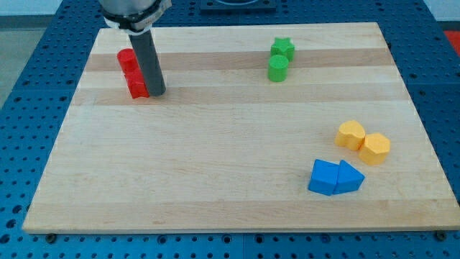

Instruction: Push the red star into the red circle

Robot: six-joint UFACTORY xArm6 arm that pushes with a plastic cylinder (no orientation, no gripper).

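The red circle sits near the view's top left of the wooden board. The red star lies just below it, touching or nearly touching it. My tip is at the lower right edge of the red star, against its right side. The rod rises from there and hides part of both red blocks' right sides.
A green star and a green circle sit together at the top right of centre. Two yellow blocks lie at the right. Two blue blocks lie below them.
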